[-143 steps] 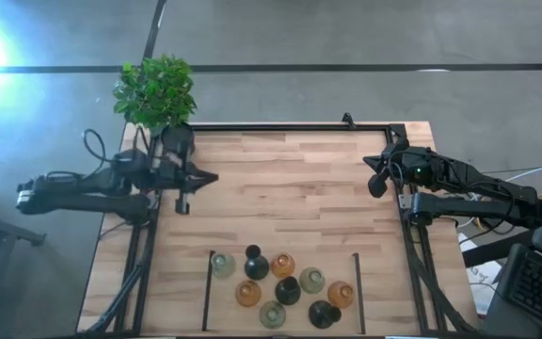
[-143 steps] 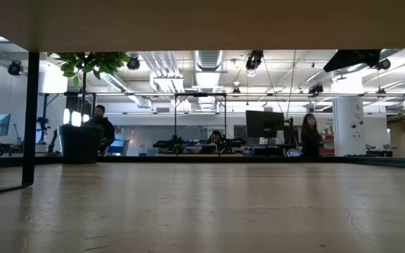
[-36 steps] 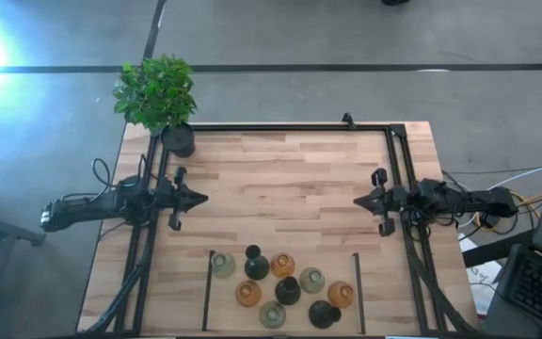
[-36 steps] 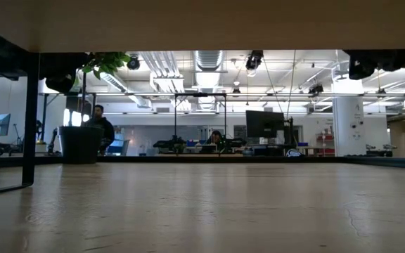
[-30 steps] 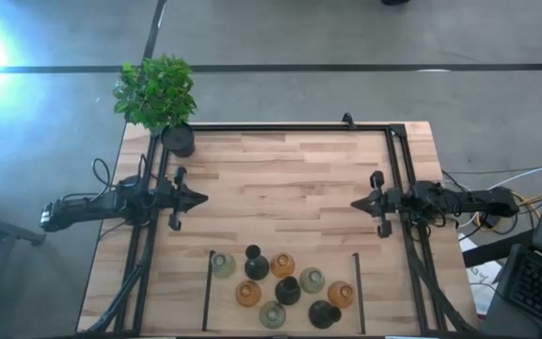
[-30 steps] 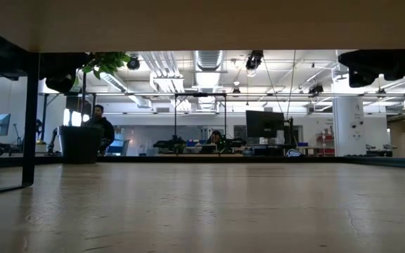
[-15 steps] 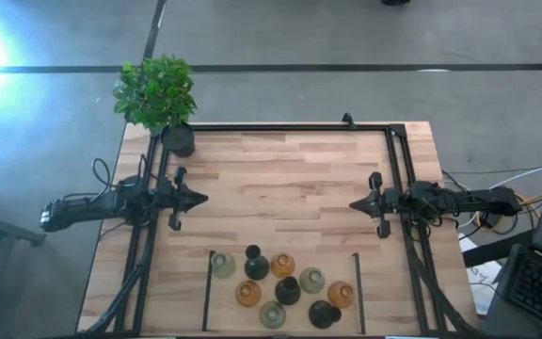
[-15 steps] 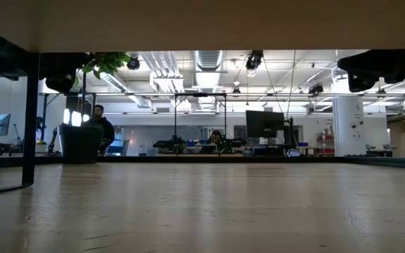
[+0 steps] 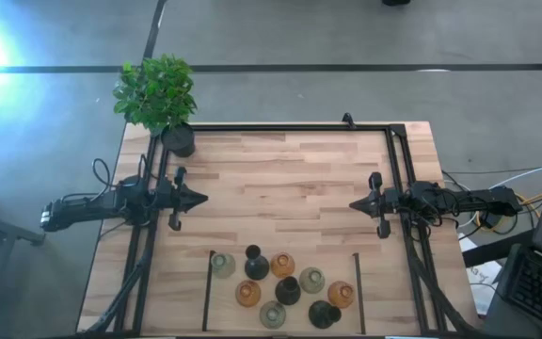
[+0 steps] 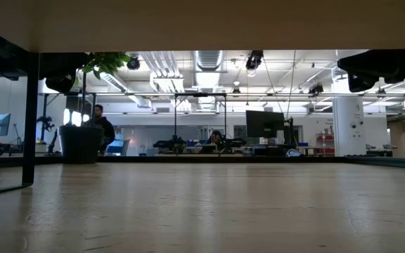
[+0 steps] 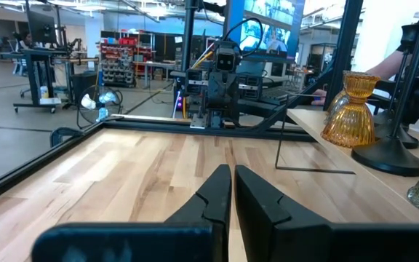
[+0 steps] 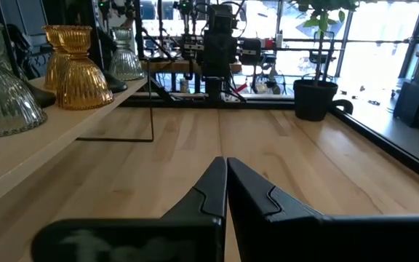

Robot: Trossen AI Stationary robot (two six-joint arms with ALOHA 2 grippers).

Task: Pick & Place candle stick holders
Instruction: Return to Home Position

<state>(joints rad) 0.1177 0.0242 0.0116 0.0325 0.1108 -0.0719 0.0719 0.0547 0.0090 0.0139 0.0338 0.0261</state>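
Observation:
Several candle stick holders (image 9: 280, 287), black, amber and pale green-grey, stand on their bases in a cluster near the table's near edge, between two thin black lines. An amber one (image 11: 351, 109) shows in the left wrist view, another amber one (image 12: 78, 76) in the right wrist view. My left gripper (image 9: 200, 199) is shut and empty, at the table's left side, pointing right. My right gripper (image 9: 354, 203) is shut and empty at the right side, pointing left. Both are far from the holders.
A black pot with a green plant (image 9: 158, 99) stands at the table's far left corner. A black frame (image 9: 290, 127) runs along the far edge and both sides. Bare wood (image 9: 280, 188) lies between the grippers. People sit in the room behind (image 10: 100, 126).
My right gripper has moved toward the table's near edge. The left arm has come down, and the holders have kept still.

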